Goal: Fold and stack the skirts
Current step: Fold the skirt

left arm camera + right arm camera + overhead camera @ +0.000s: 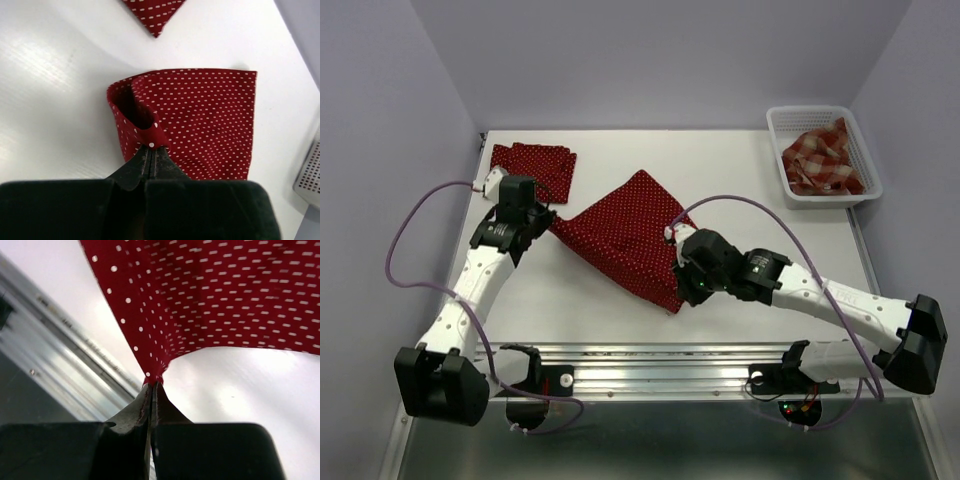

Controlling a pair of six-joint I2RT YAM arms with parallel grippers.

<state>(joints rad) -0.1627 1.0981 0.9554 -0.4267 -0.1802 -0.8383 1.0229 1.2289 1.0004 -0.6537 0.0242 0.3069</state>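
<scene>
Top external view: left hand [151, 149] and right hand [151, 384] each pinch a corner of the polka-dot skirt [630, 235] on the worktop [590, 320], likely to carry that edge into a fold. A folded skirt [535, 160] lies behind, and the plaid skirt [820, 160] sits in the basket [810, 110].

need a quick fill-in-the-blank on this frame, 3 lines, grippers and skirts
1. The left gripper and right gripper are both ___ on the middle skirt.
2. The plaid skirt lies in the ___.
3. The folded skirt lies at the table's far ___ corner.
Missing: shut; basket; left.
</scene>
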